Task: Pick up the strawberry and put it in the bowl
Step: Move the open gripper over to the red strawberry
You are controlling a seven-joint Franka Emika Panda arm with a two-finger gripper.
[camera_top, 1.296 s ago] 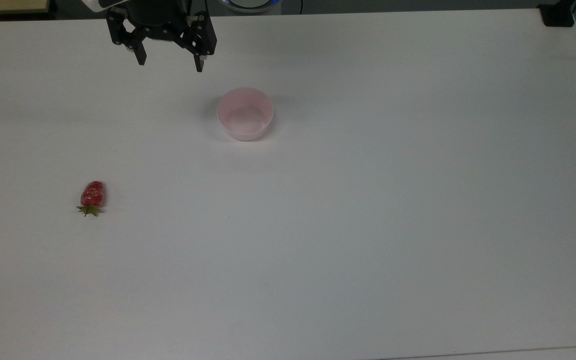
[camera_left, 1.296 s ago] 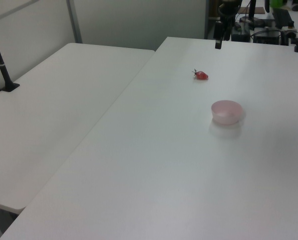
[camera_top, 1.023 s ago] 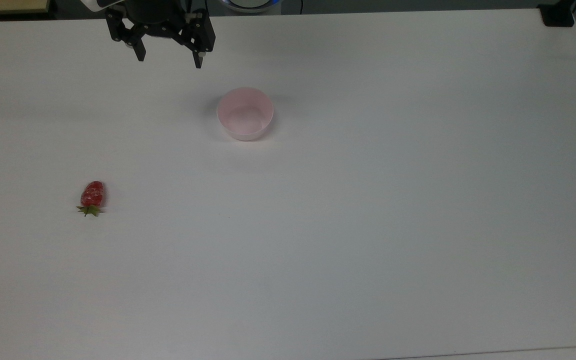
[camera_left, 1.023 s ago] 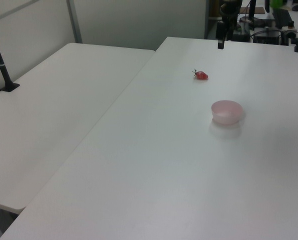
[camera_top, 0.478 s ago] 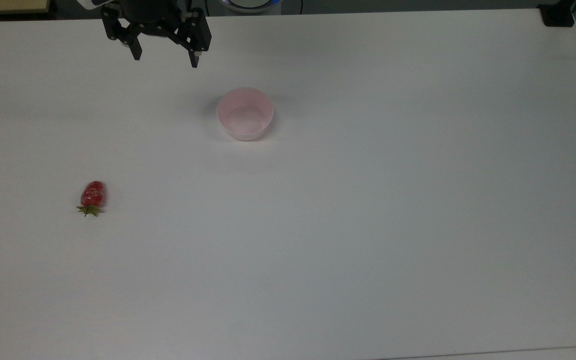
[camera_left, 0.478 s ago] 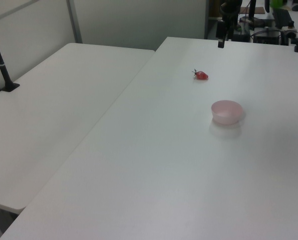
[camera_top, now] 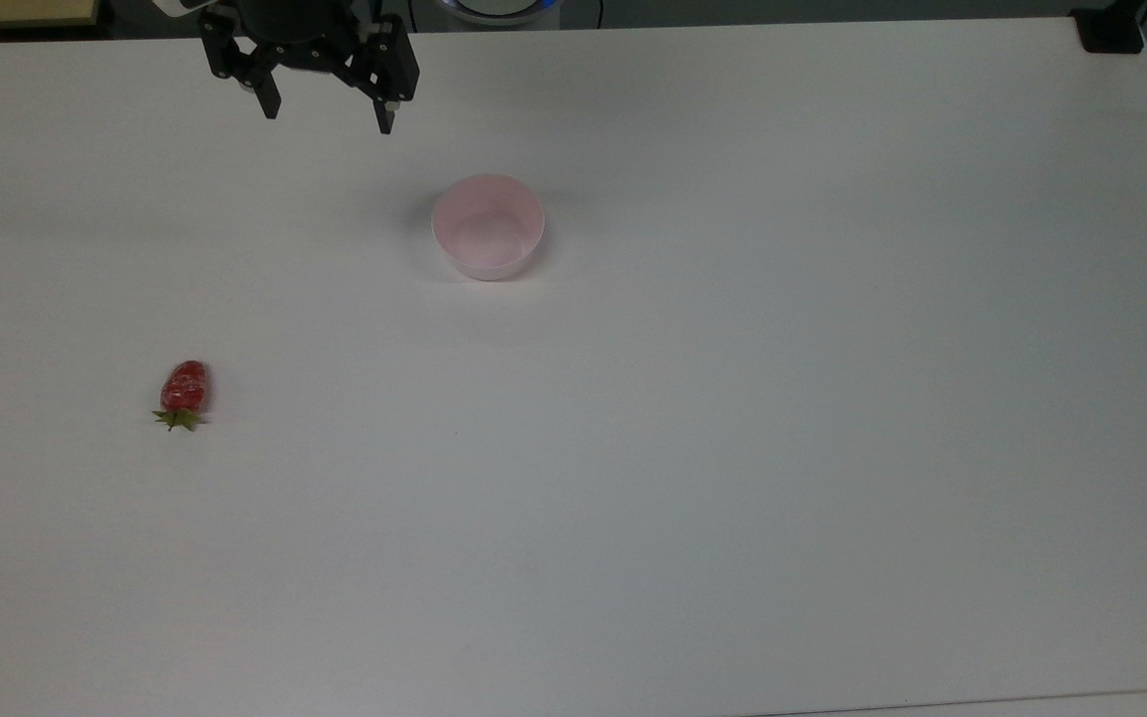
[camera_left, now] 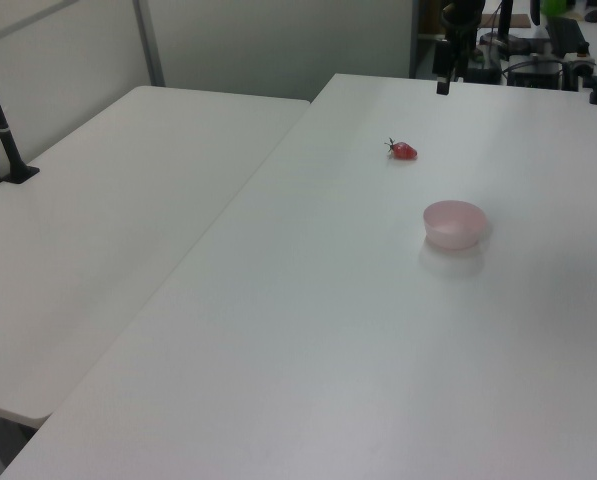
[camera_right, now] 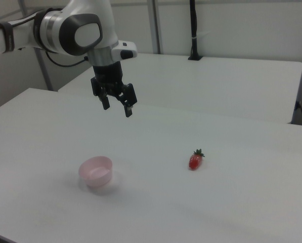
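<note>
Near the top view's upper left, the gripper (camera_top: 325, 118) hangs above the white worktop (camera_top: 733, 448) with its fingers spread and nothing between them; the bowl (camera_top: 488, 226) stands near it. Well apart from both, the strawberry (camera_top: 183, 390) lies on the worktop toward the top view's left edge, its green cap pointing to the lower edge.

strawberry (camera_top: 183, 391) on the table (camera_top: 733, 448), toward the top view's left edge, leafy cap toward the bottom edge | bowl (camera_top: 488, 226) on the table, well apart, up and to the top view's right of it | gripper (camera_top: 328, 119) above the table near the top edge, to the top view's left of the bowl
</note>
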